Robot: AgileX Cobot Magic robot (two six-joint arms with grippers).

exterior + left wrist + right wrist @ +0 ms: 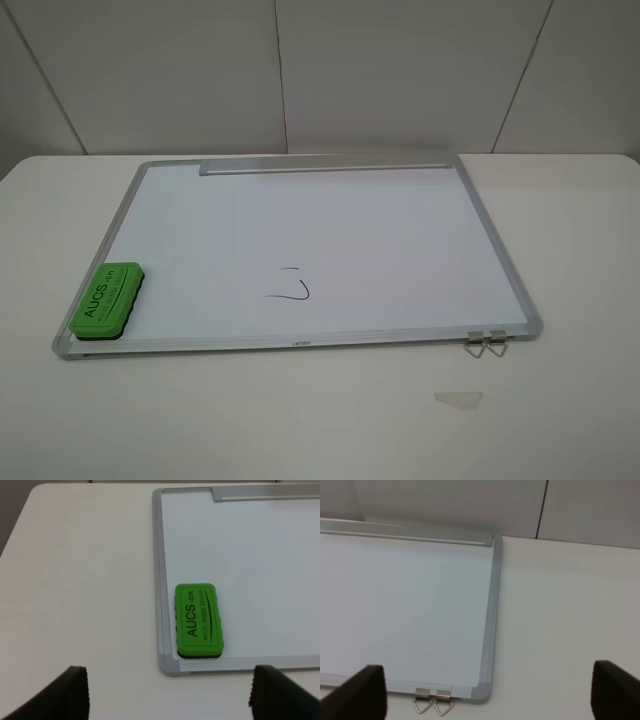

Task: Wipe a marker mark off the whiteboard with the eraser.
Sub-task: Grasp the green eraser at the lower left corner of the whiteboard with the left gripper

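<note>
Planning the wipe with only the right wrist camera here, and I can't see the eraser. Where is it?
Observer: The eraser lies on the whiteboard, in its near left corner in the high camera, green face up.
Operator: And the mark?
Observer: The mark sits near the board's front edge, about midway along it, apart from the eraser.
Operator: Left gripper holding anything?
Observer: No, the left gripper is open and empty, not touching the eraser.

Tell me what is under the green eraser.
The eraser lies on the whiteboard, at its near left corner. The patch beneath it is covered; the marker mark lies apart.
</note>
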